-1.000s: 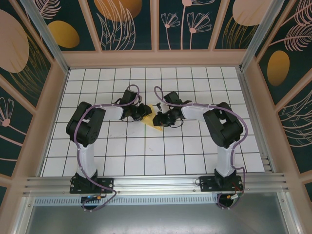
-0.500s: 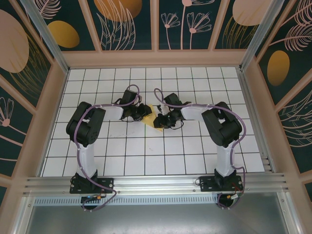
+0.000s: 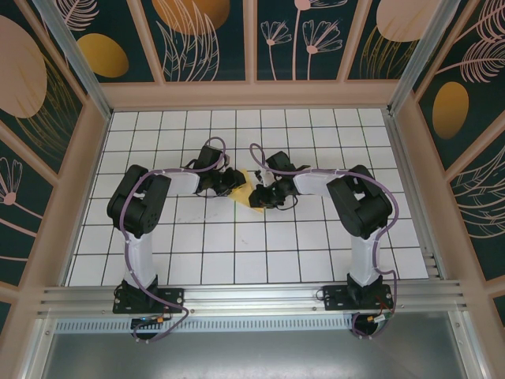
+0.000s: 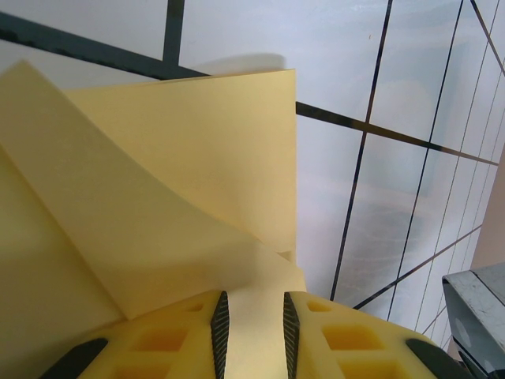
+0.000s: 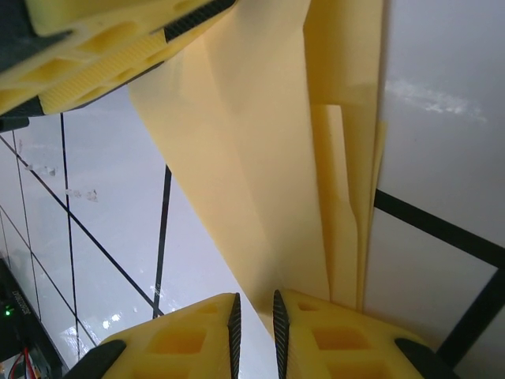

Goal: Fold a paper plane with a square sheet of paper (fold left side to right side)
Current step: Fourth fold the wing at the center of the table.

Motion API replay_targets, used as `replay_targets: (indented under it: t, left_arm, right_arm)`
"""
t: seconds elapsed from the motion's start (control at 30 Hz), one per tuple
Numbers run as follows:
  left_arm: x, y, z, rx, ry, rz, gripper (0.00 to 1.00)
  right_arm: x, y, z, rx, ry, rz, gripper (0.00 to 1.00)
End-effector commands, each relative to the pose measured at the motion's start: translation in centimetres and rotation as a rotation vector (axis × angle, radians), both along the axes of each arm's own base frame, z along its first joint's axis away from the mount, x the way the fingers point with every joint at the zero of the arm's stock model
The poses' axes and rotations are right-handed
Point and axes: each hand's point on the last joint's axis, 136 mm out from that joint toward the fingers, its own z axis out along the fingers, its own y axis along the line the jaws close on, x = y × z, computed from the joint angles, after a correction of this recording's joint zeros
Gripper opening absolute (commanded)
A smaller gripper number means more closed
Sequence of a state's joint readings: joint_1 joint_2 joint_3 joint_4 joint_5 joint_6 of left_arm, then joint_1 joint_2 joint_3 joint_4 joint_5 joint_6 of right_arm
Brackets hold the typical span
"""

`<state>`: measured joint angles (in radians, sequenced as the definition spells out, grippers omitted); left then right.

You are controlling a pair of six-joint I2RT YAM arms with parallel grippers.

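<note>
The square sheet of paper (image 3: 252, 180) is yellow and partly folded into layers, lying mid-table between both grippers. My left gripper (image 3: 237, 188) points right onto it. In the left wrist view its pads (image 4: 254, 304) stand a little apart, with paper (image 4: 197, 158) across the gap and one flap slightly raised. My right gripper (image 3: 258, 194) points left at the same sheet. Its pads (image 5: 255, 304) are narrowly apart at the paper's (image 5: 260, 158) slanted edge, and bare table shows in the gap. The left gripper's fingers (image 5: 102, 63) touch the sheet at the top left.
The white grid table (image 3: 237, 253) stretches out around the paper on every side. Wooden frame walls (image 3: 252, 95) enclose it at the back and sides. An aluminium rail (image 3: 252, 296) runs along the near edge by the arm bases.
My right gripper has barely moved. The left arm has stayed put.
</note>
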<state>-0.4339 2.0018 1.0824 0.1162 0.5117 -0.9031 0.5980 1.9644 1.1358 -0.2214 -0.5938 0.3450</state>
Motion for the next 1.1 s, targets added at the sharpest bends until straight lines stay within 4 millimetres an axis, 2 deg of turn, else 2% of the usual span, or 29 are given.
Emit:
replay_targets:
  t: [0.0,0.23,0.37,0.6,0.83,0.97,1.07]
  left_arm:
    - [-1.2,1.8,-3.5,0.098,0.073,0.029,0.29]
    - [-1.3,1.9,-3.6,0.101,0.073,0.029,0.29]
    - [-1.3,1.9,-3.6,0.104,0.073,0.029,0.29]
    - [-1.2,1.9,-3.6,0.107,0.070,0.030,0.29]
    - [-1.2,2.0,-3.5,0.111,0.069,0.028,0.29]
    - [-0.8,1.5,-2.4,0.084,0.045,0.019,0.30]
    - [-0.3,1.0,0.1,0.048,-0.005,0.009,0.32]
  right_arm:
    - [-0.3,-2.0,-0.7,-0.105,0.017,-0.010,0.23]
    - [-2.4,-3.3,-2.5,-0.181,0.087,0.001,0.19]
    - [-3.8,-4.2,-2.9,-0.199,0.125,-0.004,0.14]
    - [-6.5,-6.0,-3.5,-0.228,0.188,-0.019,0.14]
    - [-7.3,-6.6,-4.1,-0.234,0.217,-0.028,0.13]
    - [-7.2,-6.7,-4.6,-0.245,0.225,-0.038,0.13]
    - [-6.9,-6.8,-4.9,-0.245,0.230,-0.060,0.13]
